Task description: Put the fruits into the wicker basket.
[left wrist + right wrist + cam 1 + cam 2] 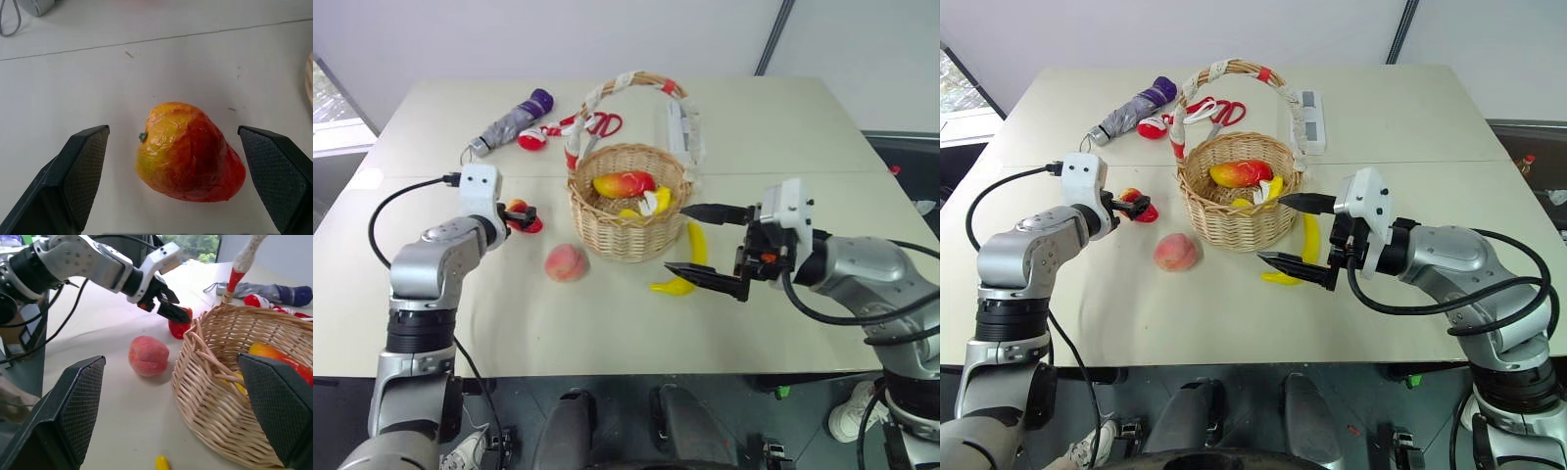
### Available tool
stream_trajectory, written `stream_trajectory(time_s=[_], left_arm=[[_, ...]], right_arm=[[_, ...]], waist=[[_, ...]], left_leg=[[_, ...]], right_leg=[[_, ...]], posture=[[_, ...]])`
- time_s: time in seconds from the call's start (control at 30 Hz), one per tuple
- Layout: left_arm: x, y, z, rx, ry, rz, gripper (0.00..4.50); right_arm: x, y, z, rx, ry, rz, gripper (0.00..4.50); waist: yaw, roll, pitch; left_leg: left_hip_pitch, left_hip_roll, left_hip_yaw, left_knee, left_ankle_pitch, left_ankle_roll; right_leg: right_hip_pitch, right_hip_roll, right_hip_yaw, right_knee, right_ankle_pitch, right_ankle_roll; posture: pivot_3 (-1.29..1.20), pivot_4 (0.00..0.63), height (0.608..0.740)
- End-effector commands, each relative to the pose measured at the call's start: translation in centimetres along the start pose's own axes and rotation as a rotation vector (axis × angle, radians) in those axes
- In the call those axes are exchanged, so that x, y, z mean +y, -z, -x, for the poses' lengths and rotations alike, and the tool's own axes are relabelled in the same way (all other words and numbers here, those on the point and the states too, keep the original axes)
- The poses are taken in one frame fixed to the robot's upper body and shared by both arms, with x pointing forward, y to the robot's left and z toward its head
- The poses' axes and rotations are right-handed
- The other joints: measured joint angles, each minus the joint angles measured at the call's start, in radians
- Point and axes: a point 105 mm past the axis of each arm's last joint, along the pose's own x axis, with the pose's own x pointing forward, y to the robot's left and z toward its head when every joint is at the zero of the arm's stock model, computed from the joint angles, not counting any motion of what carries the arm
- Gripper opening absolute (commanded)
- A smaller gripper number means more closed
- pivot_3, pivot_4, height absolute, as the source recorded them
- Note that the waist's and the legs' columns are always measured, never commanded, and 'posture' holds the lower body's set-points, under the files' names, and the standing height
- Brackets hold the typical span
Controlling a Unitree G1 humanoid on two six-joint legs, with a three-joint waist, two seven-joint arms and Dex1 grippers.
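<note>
Smooth table point(783, 127), woven round basket point(628, 211), glossy apple point(188, 152)

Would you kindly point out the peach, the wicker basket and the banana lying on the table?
peach point(566, 262), left eye view, its middle.
wicker basket point(617, 235), left eye view, front wall.
banana point(686, 272), left eye view, mid-curve.

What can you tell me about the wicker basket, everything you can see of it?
The wicker basket is round, tan and woven, standing upright near the middle of the table. Its tall arched handle is wrapped in white with red bands. Inside lie a red-yellow mango and a yellow fruit. A banana lies on the table close beside its base.
</note>
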Motion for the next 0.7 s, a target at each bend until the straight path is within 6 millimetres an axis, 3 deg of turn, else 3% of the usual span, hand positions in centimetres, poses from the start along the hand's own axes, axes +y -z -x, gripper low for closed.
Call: stream_trajectory(time_s=[0.03, 0.17, 0.27, 0.4, 0.5, 0.57, 0.7], left_arm=[[-0.2, -0.6, -0.7, 0.003, -0.006, -0.015, 4.50], [-0.8, -0.1, -1.5, 0.040, 0.022, 0.005, 4.50], [-0.9, -0.5, -1.6, 0.027, 0.029, 0.025, 3.68], [-0.4, -0.6, -1.5, 0.034, 0.004, 0.002, 2.07], [0.7, -1.3, -0.8, -0.005, -0.025, -0.013, 2.01], [1.1, -3.0, 0.6, -0.106, 0.022, -0.004, 2.01], [-0.5, -6.9, 5.6, -0.315, 0.291, 0.021, 2.01]], right_arm=[[0.8, -1.3, -0.5, -0.037, -0.033, 0.059, 4.47], [1.1, -1.2, -0.9, -0.043, -0.041, 0.060, 4.47], [1.3, -1.2, -1.1, -0.045, -0.044, 0.061, 4.50], [1.5, -1.2, -1.2, -0.046, -0.045, 0.063, 4.50], [1.5, -1.3, -1.3, -0.046, -0.044, 0.069, 4.50], [1.4, -1.3, -1.2, -0.045, -0.039, 0.078, 4.50], [0.8, -1.4, -0.9, -0.037, -0.023, 0.089, 4.50]], waist=[[0.000, 0.000, 0.000], [-0.001, 0.000, 0.000], [0.001, 0.000, 0.000], [-0.001, 0.000, 0.000], [-0.002, 0.000, 0.000], [-0.006, 0.000, 0.000], [-0.002, -0.001, 0.000]], left_leg=[[0.000, 0.000, 0.000, 0.000, 0.000, 0.000], [0.000, 0.000, 0.000, 0.000, 0.000, 0.000], [0.000, 0.000, 0.000, 0.000, 0.000, 0.000], [0.000, 0.000, 0.000, 0.000, 0.000, 0.000], [0.000, 0.000, 0.000, 0.000, 0.000, 0.000], [0.000, 0.000, 0.000, 0.000, 0.000, 0.000], [-0.001, 0.003, 0.000, 0.000, 0.000, 0.000]], right_leg=[[0.000, 0.000, 0.000, 0.000, 0.000, 0.000], [0.000, 0.000, 0.000, 0.000, 0.000, 0.000], [0.000, 0.000, 0.000, 0.000, 0.000, 0.000], [0.000, 0.000, 0.000, 0.000, 0.000, 0.000], [0.000, 0.000, 0.000, 0.000, 0.000, 0.000], [0.000, 0.000, 0.000, 0.000, 0.000, 0.000], [-0.002, 0.000, 0.000, 0.000, 0.000, 0.000]], posture=[[0.00, 0.150, 0.740], [0.00, 0.150, 0.740], [0.00, 0.150, 0.740], [0.00, 0.150, 0.740], [0.00, 0.150, 0.740], [0.00, 0.150, 0.740], [0.00, 0.150, 0.740]])
